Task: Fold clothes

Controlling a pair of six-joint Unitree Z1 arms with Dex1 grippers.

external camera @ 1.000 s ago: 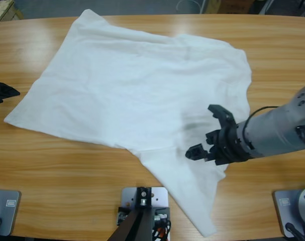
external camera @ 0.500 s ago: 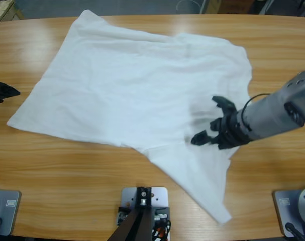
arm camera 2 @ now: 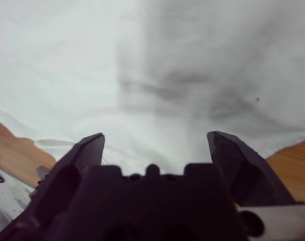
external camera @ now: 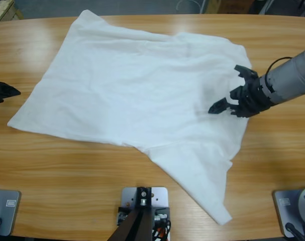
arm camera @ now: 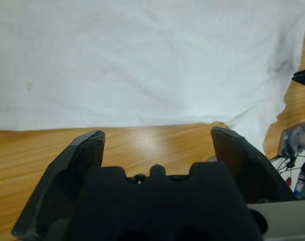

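Reaching in from the table's (external camera: 67, 165) right edge, the right gripper (external camera: 232, 95) hovers, jaws spread and empty, over the white T-shirt (external camera: 132, 90) lying mid-table; the left gripper (arm camera: 157, 140) gapes too.

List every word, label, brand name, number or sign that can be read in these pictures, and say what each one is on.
None can be read.
White T-shirt: no print or lettering shows on the spread fabric in any view.
Wooden table: bare wood grain, no markings.
Left gripper and right gripper: plain black, open, no labels visible.
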